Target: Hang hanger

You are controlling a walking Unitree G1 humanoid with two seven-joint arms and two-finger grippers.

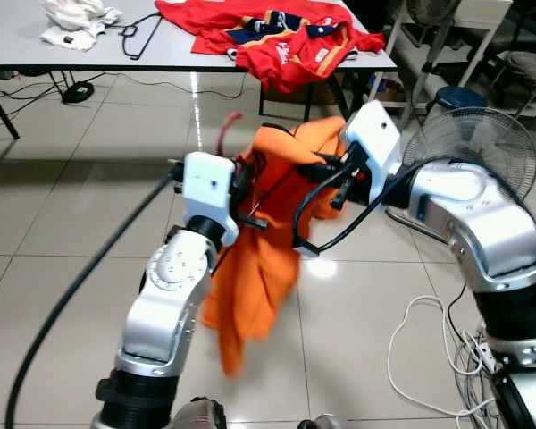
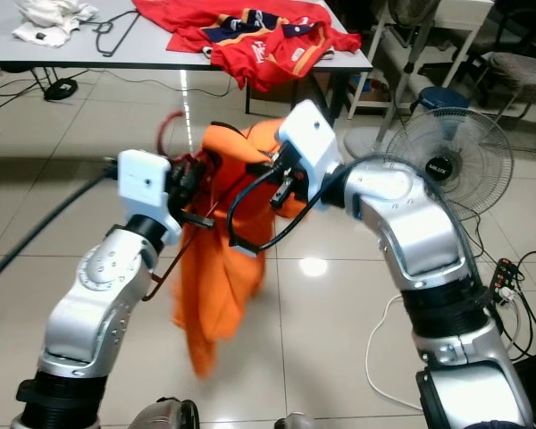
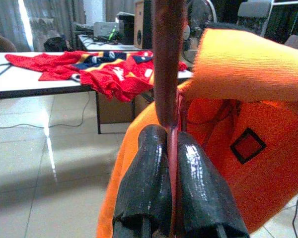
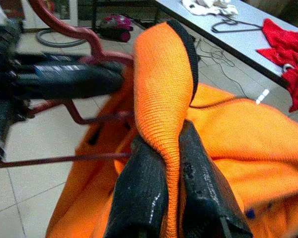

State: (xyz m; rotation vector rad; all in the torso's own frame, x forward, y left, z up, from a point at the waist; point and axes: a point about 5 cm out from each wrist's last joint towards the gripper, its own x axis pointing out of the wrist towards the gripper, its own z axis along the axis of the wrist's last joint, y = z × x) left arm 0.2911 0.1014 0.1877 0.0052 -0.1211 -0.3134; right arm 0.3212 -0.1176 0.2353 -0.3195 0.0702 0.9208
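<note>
- The left pincer (image 3: 171, 198), two glossy black fingers, is clenched on the thin dark-red wire hanger (image 3: 167, 64), held in mid-air over the tiled floor (image 1: 80, 214).
- The right pincer (image 4: 174, 198) pinches a ribbed knit fold of the one orange shirt (image 1: 259, 268), which droops limply between both arms.
- Beyond, on the grey bench (image 1: 18, 49): one rumpled red jersey (image 1: 277, 36), one black wire hanger (image 1: 138, 36), one white cloth heap (image 1: 76, 20).
- One round mesh fan (image 1: 478, 147) stands at the right.
</note>
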